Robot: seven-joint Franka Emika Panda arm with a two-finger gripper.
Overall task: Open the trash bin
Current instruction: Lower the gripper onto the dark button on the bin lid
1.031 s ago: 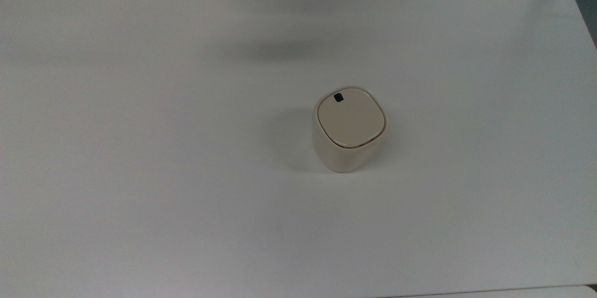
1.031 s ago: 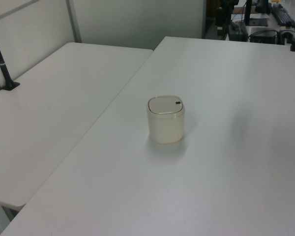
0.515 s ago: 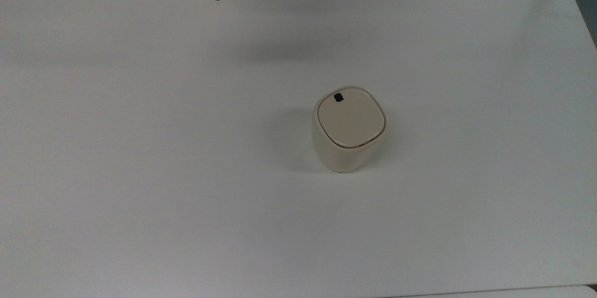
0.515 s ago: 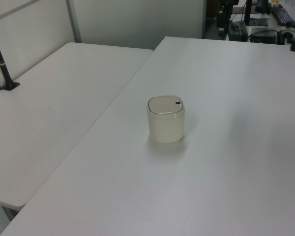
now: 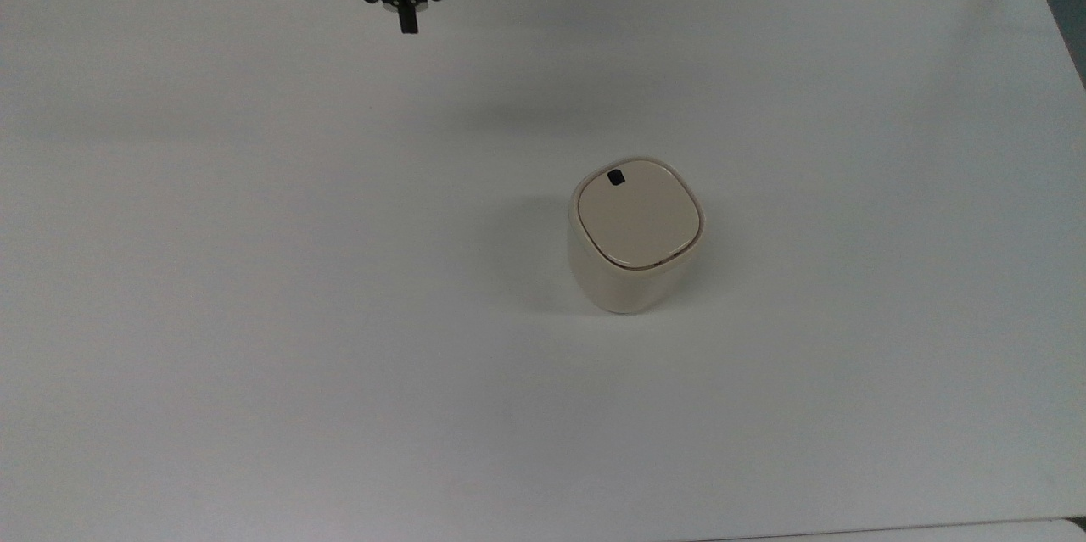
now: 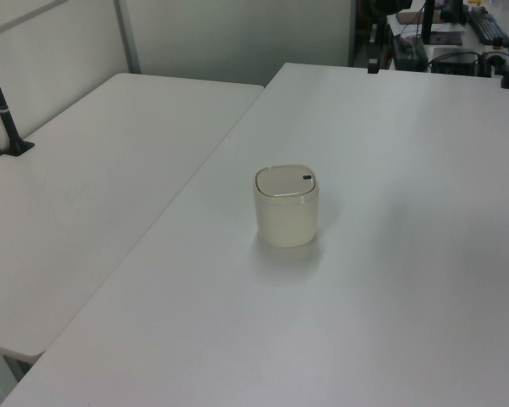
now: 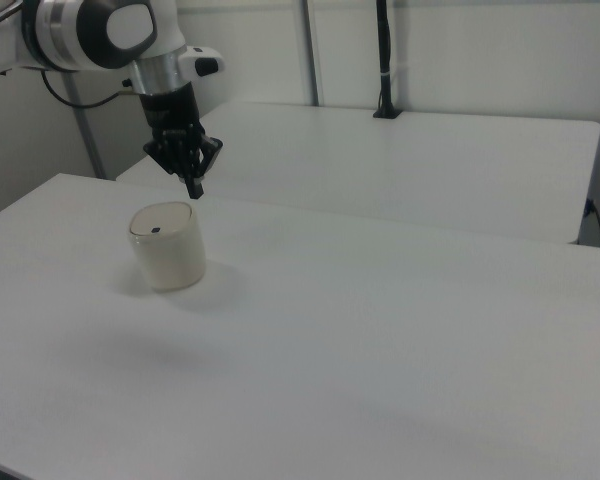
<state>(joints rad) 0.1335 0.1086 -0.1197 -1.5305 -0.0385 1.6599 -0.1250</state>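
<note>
Top view: my fingers [image 5: 408, 20] hang closed above the far edge of a white tabletop [image 5: 254, 271], well apart from the trash bin [image 5: 632, 237].

Right view sets a second white table [image 7: 430, 160] behind mine, with a black post [image 7: 383, 60] standing on it and pale partition walls [image 7: 500, 60] beyond. My fingers [image 7: 194, 188] point straight down from the arm [image 7: 110, 35], pressed together into one dark tip, holding nothing and touching nothing. The trash bin [image 7: 168, 245] stands upright on the tabletop [image 7: 380, 330], below my fingers and farther from that camera. Its flat lid [image 5: 638, 217] lies shut and flush with the rim, so I cannot see inside. A small black button [image 5: 616, 177] sits at the lid's edge, on the side toward me in the top view. Left view shows the trash bin [image 6: 286, 208] near the middle of the tabletop [image 6: 365, 297].
</note>
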